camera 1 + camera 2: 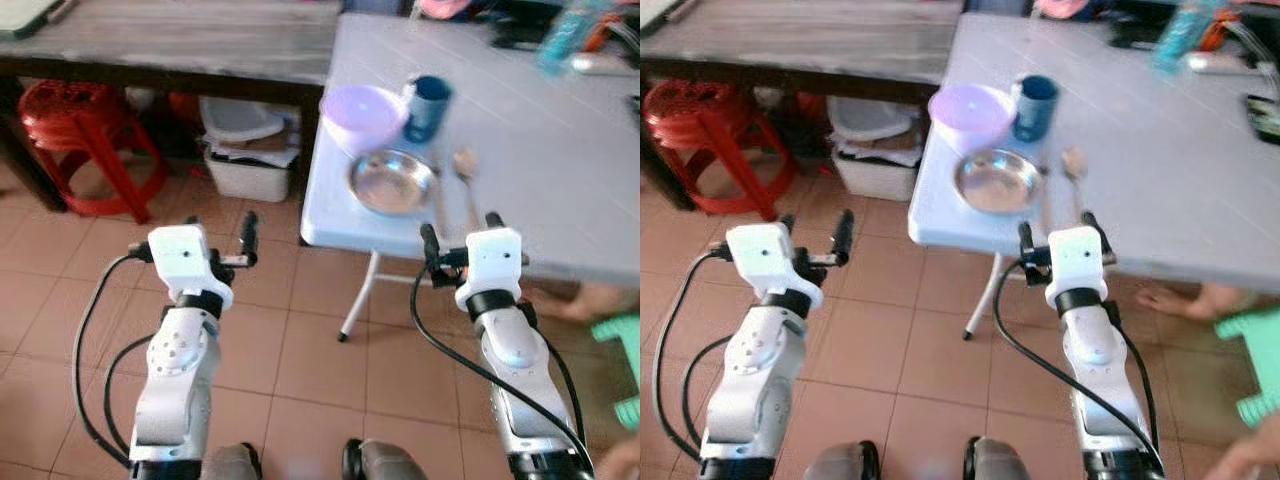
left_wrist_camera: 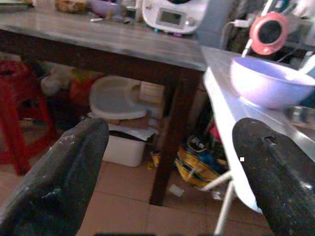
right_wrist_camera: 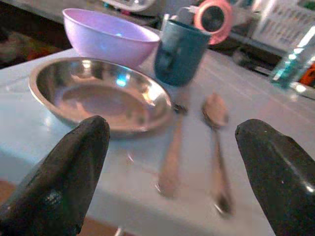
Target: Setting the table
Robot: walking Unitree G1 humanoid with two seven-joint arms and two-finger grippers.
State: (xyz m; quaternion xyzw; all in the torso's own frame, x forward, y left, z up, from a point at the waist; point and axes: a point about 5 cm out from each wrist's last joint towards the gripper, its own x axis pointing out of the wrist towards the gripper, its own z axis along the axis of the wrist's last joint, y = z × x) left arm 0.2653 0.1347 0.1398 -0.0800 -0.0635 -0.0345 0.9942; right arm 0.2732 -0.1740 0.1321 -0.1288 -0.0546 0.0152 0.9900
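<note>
Sitting at the table (image 1: 560, 170) edge, an empty plate (image 1: 392, 181) has an empty bowl (image 1: 363, 116) at 11 o'clock, cup (image 1: 428, 107) at 1, spoon (image 1: 466, 170) at 3. Both jaws, left (image 1: 219, 232) and right (image 1: 461, 233), spread wide, hold nothing.

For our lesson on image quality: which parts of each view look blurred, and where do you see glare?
Right wrist view: the two utensils are smeared, and light glints on the steel plate. Left wrist view: the purple bowl is soft-edged. Eye views: the bottle at the table's far edge is blurred.
</note>
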